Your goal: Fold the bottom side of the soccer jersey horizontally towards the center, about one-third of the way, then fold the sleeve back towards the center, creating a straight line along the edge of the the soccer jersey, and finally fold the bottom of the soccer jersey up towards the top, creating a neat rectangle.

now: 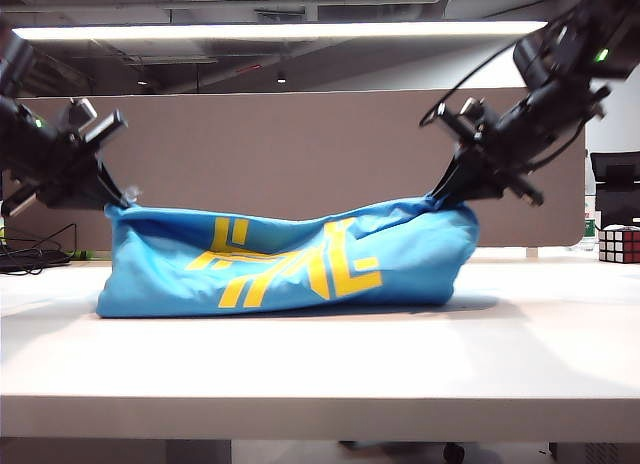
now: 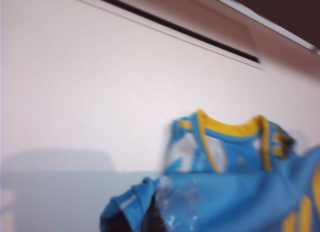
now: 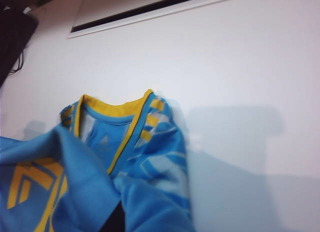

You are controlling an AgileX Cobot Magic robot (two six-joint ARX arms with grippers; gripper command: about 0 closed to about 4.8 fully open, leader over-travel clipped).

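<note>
White bench (image 1: 320, 374) fills the near part of the exterior view, bare and bright up to the soccer jersey (image 1: 290, 259), which sags across its middle as a sky-blue band with big yellow stripe marks facing the camera. Its lower fold rests on the bench, while its upper edge is lifted and strung between the two sets of jaws. At the jersey's left upper corner the left gripper (image 1: 122, 198) has its jaws closed on the cloth, with the dark arm rising away to the left. At the right upper corner the right gripper (image 1: 440, 196) has its jaws likewise closed on the cloth, the arm and its cables climbing up to the right. Between the two sets of jaws the top edge dips a little in the middle.

From the left wrist view, blue cloth (image 2: 235, 192) bunches right at the jaws, blurred, and beyond them the yellow-trimmed collar lies on the bench. From the right wrist view, the jersey (image 3: 90, 182) also gathers at the jaws, with the yellow marks to one side and the collar with white wavy streaks lying further out.

Beyond the right jaws, near the bench's far right edge, stands a puzzle cube (image 1: 619, 243). Behind everything runs a tan partition (image 1: 290, 154) under a long ceiling light
</note>
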